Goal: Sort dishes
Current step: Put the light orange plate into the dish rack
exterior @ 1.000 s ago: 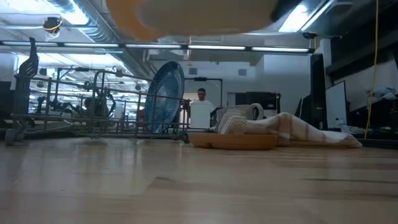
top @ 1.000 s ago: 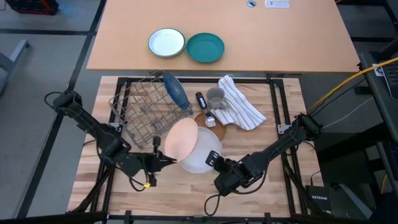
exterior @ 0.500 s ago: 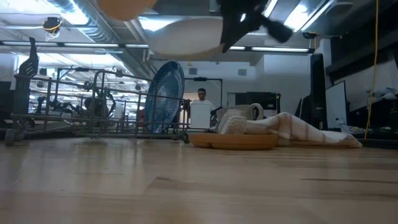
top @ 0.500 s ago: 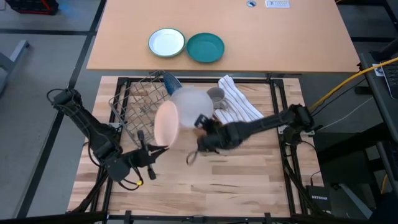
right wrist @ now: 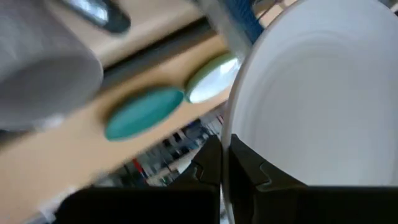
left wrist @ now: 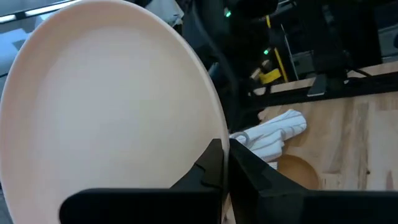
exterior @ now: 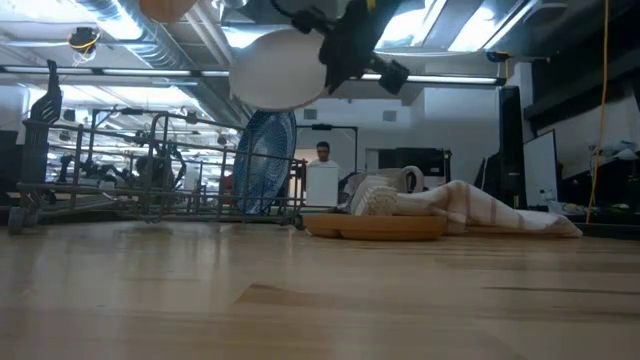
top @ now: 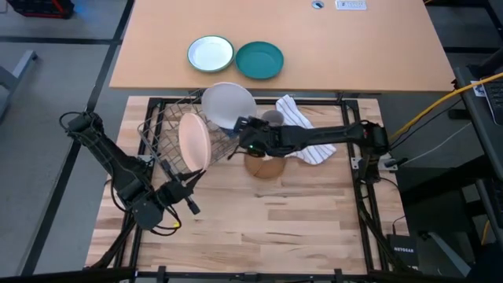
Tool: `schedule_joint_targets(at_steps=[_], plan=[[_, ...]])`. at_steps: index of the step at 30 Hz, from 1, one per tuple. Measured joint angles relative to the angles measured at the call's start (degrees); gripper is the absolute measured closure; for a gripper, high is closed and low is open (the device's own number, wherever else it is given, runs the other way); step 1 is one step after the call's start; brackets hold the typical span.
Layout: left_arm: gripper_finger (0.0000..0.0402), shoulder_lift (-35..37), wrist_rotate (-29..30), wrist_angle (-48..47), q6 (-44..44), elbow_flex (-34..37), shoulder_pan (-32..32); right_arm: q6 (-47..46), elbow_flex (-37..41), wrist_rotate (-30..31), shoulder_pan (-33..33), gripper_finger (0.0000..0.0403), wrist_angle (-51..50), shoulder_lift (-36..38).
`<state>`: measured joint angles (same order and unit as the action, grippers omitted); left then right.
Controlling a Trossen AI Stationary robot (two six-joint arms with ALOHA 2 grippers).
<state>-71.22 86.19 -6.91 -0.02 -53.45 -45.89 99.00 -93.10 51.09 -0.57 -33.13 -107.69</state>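
Over the wooden worktop [top: 299, 220], the wire dish rack [top: 177, 137] is holding a dark blue plate [exterior: 262, 157] upright, while two arms are lifting plates above it. The left claw [top: 191, 179] is clamped on the rim of a salmon-pink plate [top: 193, 141] tilted on edge over the rack, and the right claw [top: 238, 126] is clamped on a white plate [top: 228, 104] just beside it. A brown wooden plate [exterior: 375, 227] is lying flat beside a striped towel [top: 305, 134].

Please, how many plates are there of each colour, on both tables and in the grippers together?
Pale pink plate: 1
Plain white plate: 1
Dark blue plate: 1
Brown wooden plate: 1
White plate with green rim: 1
Teal plate: 1
Total: 6
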Motion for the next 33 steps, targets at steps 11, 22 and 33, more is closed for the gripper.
schedule_joint_targets(at_steps=[11,22,33], plan=[[0.0401,0.0,-0.6,-0.2,-13.3,1.4,1.4,5.0,0.1,5.6,1.4,0.0394,2.9,-3.3],[0.0401,-4.1,-30.6,0.2,-33.7,9.0,1.8,5.0,0.1,8.3,2.9,0.0393,1.8,-3.4],[0.0401,-18.6,-49.0,0.8,-34.4,9.8,2.5,4.8,0.1,7.6,2.8,0.0393,2.1,-3.4]])
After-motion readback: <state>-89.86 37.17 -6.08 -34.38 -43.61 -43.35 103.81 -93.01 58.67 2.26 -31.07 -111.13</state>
